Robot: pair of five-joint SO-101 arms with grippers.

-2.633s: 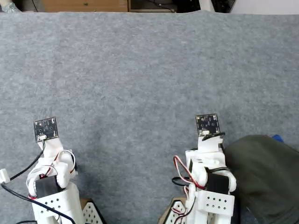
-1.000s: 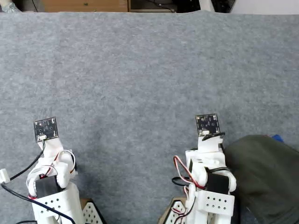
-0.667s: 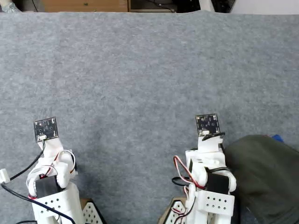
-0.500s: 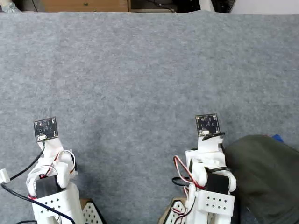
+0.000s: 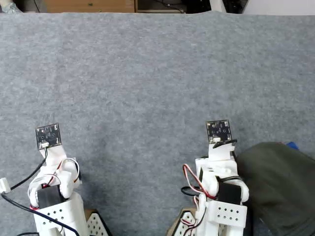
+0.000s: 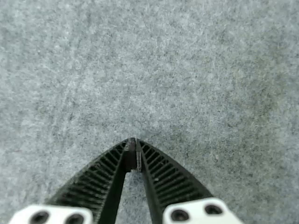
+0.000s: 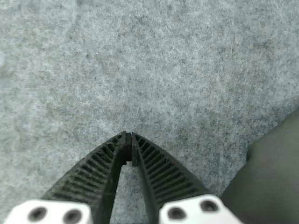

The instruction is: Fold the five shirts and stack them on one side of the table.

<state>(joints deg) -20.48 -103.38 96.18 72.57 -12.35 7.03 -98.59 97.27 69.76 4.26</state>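
- Left claw [image 6: 132,154]: tips together, empty, over the bare worktop [image 5: 157,73]; judged a rest pose.
- Right claw [image 7: 127,149]: tips together, empty.
- Dark green shirt [image 5: 278,182]: heaped just beside the right arm's base, probably easiest for that arm to reach.

- Table [image 5: 157,73] — spans the whole high view; its far edge runs along the top.
- Cabinet [image 5: 88,6] — behind the table's far edge, toward the left.
- Left arm [image 5: 51,187] — at the near edge, left side.
- Right arm [image 5: 219,182] — at the near edge, right of centre, well apart from the left arm.
- Left gripper [image 6: 132,148] — over bare table.
- Right gripper [image 7: 127,139] — over bare table, with the cloth heap [image 7: 271,172] near it.
- Cloth heap [image 5: 278,182] — on the table at the near right corner, just beside the right arm on its outer side.
- Small object [image 5: 292,145] — just behind the cloth heap, partly hidden by it.
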